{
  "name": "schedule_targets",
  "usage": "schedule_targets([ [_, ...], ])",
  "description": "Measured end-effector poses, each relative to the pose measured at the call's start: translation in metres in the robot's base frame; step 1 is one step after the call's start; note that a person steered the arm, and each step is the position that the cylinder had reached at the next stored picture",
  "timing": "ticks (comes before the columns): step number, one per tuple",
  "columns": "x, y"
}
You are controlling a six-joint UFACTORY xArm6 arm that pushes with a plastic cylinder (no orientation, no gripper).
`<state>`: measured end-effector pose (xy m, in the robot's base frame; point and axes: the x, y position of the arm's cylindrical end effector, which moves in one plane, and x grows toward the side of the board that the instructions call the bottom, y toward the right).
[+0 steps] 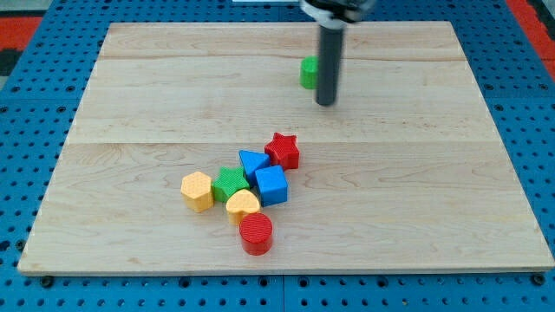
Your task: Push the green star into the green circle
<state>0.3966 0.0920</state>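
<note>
The green star (230, 183) lay well below my tip (325, 103) and to the view's left of it, inside a tight group of blocks in the lower middle of the wooden board (434, 191). The green circle (309, 73) stood just beside my rod, on its left side and a little above my tip; the rod covered its right part, so I cannot tell if they touched. My tip was far apart from the star, and near only this green block.

The arm carried no gripper, only the dark rod (328, 61), so there was nothing to open or close; the rod held no block.

Around the star, all lower than my tip and to its left: a yellow hexagon (197, 191) touched the star on its left side, a yellow heart (243, 206) lay at its lower right, and a blue cube (271, 185) was at its right. A second blue block (252, 161), shape not clear, sat above the cube, and a red star (283, 150) was the nearest of the group to my tip. A red cylinder (256, 233) stood lowest, under the heart.
</note>
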Motion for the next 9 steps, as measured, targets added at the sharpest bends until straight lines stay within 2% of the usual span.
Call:
schedule_targets([
  [1, 0.099, 0.039],
  [2, 0.199, 0.048],
  [3, 0.222, 0.033],
  [6, 0.222, 0.011],
  [8, 0.222, -0.087],
  [9, 0.210, -0.116],
])
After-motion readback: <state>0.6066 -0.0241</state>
